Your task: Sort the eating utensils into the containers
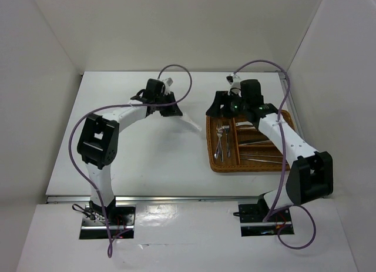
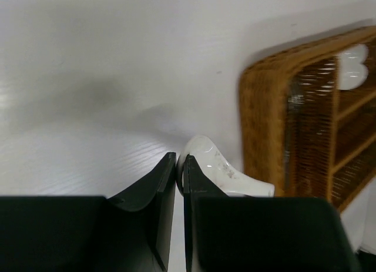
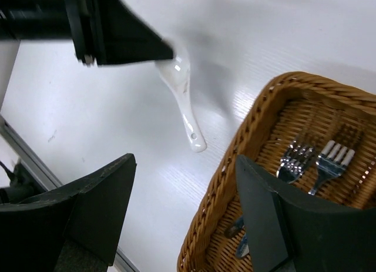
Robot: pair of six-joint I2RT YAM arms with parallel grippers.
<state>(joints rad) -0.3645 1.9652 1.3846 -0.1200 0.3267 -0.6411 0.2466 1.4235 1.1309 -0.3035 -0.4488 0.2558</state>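
My left gripper (image 1: 176,111) is shut on the bowl rim of a white ceramic soup spoon (image 1: 191,120), held just left of the wicker tray (image 1: 210,147). In the left wrist view the fingers (image 2: 180,163) pinch the spoon (image 2: 226,173), whose handle points toward the tray (image 2: 261,113). My right gripper (image 1: 219,110) is open and empty over the tray's far left corner. In its wrist view (image 3: 185,160) it sees the spoon (image 3: 183,101) and two forks (image 3: 296,160) in the long left section. Forks (image 1: 222,137) and slim knives (image 1: 258,144) lie in the tray.
Another white soup spoon (image 2: 352,66) lies in a far section of the tray. The left gripper (image 3: 117,37) shows at the top left of the right wrist view. White walls surround the table, and purple cables loop above both arms.
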